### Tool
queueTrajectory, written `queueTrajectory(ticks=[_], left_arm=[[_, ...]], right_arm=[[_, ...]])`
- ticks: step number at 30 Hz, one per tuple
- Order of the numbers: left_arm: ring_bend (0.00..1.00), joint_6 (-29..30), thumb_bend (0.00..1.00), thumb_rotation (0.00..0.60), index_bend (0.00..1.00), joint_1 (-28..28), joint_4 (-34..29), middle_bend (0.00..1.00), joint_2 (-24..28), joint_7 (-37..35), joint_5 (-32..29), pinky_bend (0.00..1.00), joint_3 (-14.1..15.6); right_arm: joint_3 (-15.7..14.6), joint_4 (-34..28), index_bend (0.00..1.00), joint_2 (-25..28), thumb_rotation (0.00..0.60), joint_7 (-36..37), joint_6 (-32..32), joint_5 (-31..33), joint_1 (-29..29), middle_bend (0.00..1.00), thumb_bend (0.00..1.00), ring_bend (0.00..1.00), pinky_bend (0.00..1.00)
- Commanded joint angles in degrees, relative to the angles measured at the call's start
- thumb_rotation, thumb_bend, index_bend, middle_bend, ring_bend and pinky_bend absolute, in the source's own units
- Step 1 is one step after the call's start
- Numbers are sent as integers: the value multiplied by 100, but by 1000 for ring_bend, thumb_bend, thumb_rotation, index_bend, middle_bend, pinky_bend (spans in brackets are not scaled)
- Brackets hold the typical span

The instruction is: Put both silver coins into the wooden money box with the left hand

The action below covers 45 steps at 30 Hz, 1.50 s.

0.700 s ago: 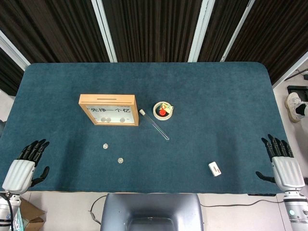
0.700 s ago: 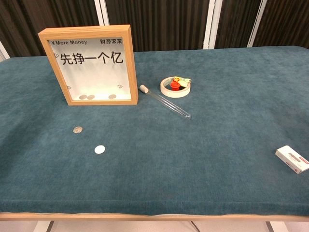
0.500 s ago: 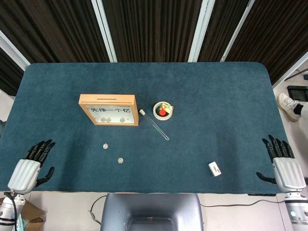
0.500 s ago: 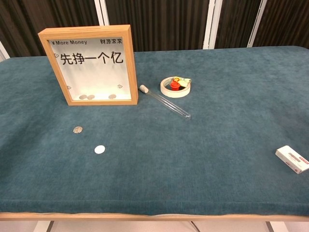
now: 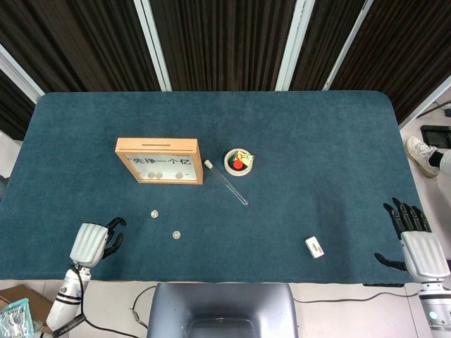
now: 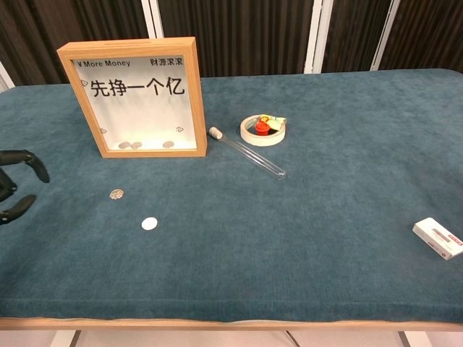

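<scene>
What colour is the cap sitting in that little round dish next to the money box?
Red. The cap in the dish shows best in the chest view.

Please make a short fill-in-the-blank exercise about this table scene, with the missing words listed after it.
1. The two coins lie on the ____ table.
2. The money box frame is made of ____.
3. The test tube lies between the box and the round ____.
4. The left hand holds ____.

Missing words: blue; wood; dish; nothing
</scene>
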Motion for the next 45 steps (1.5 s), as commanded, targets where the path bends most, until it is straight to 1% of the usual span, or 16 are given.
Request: queueTrajectory(ticks=[1,7,12,17,24,31,37,45], left_arm=[[1000,-148,389,600,463,-277,875,1000,-711,-175,-236,1000,-224],[1000,-316,376,600,480,-528,1506,1000,-1291,9,-477,1000,-402],[1000,-484,374,600,489,-712,1766,1000,-1589,193,-607,1000,-459],[1000,-585,374,600,503,-862,1914,1000,-1751,273,-632,1000,-428],[1000,-672,371,600,489,-929,1775,1000,-1754,509,-721,1000,-400],[1000,-902,370,600,432,-972,1409,1000,-1649,1101,-948,1000,-438],[1000,-946,366,600,417,-988,1282,1000,-1614,1248,-1048,1000,-448],[1000,-1015,355,600,418,-1013,1307,1000,-1668,1353,-1149,1000,-433]], right_arm=[[14,-9,0,31,600,64,-18,33,3,0,109,0,0],[23,-13,0,78,600,159,-149,114,38,0,109,0,0],[8,-21,0,86,600,147,-174,101,45,0,109,0,0],[19,-16,0,85,600,142,-179,130,44,0,109,0,0],[28,-11,0,85,600,141,-183,154,44,0,109,0,0],[14,-26,0,83,600,109,-185,133,44,0,108,0,0],[34,-7,0,68,600,158,-121,117,25,0,109,0,0],[48,8,0,85,600,249,-81,109,8,0,109,0,0]])
